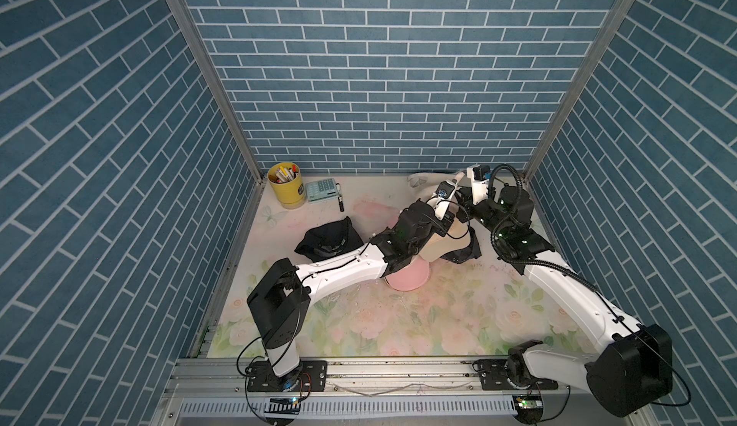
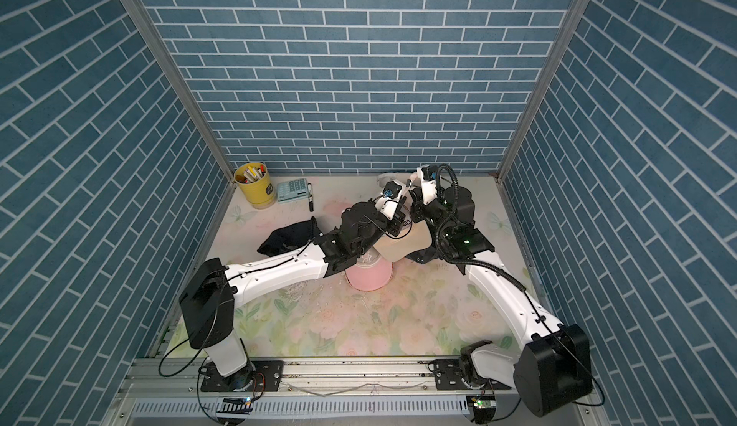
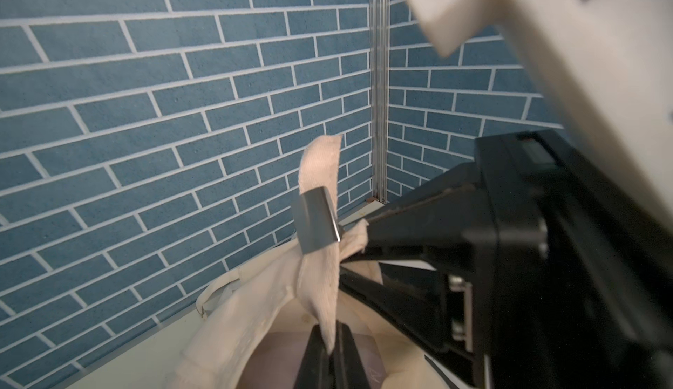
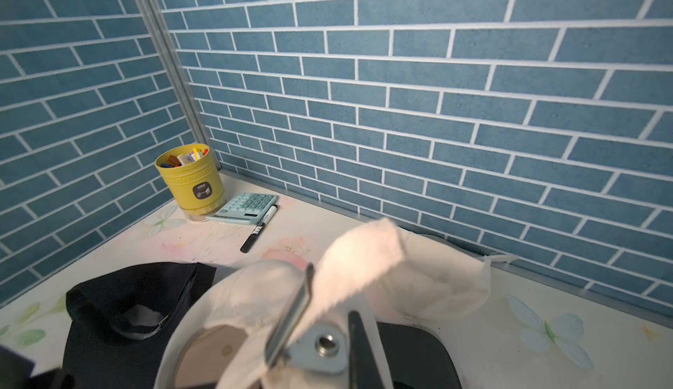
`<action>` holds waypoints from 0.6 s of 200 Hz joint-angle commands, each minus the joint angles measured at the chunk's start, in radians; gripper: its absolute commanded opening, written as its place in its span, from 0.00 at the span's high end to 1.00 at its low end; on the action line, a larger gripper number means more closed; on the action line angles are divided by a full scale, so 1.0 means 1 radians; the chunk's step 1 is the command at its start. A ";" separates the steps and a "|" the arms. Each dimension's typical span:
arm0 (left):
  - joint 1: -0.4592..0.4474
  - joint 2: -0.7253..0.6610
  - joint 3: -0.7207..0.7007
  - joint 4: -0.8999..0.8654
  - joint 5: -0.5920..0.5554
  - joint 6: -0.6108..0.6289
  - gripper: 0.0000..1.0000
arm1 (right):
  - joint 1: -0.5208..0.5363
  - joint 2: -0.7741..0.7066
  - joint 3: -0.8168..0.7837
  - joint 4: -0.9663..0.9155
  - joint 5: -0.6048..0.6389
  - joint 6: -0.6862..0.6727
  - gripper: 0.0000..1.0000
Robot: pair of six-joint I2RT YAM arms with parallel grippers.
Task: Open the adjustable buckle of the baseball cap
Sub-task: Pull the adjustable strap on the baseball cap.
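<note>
baseball cap with one buckle, both jaws pinching it

Counter w/ floral cover. Its upper-left corner: yellow pen cup, teal calc just beside it, black marker next to the calc. Left of ctr: black cap. Ctr: pink cap, beige cap partly over it. Dark cloth under the beige cap's right side. Pale cloth by back wall.
</note>
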 commanded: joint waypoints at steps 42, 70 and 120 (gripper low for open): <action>0.016 0.019 0.028 -0.041 0.065 -0.043 1.00 | 0.007 -0.034 0.007 0.102 0.101 0.162 1.00; 0.017 0.030 0.036 -0.073 0.110 -0.047 1.00 | 0.007 -0.034 0.013 0.121 0.139 0.211 1.00; 0.023 0.041 0.046 -0.124 0.128 -0.076 1.00 | 0.007 -0.030 0.011 0.159 0.212 0.251 1.00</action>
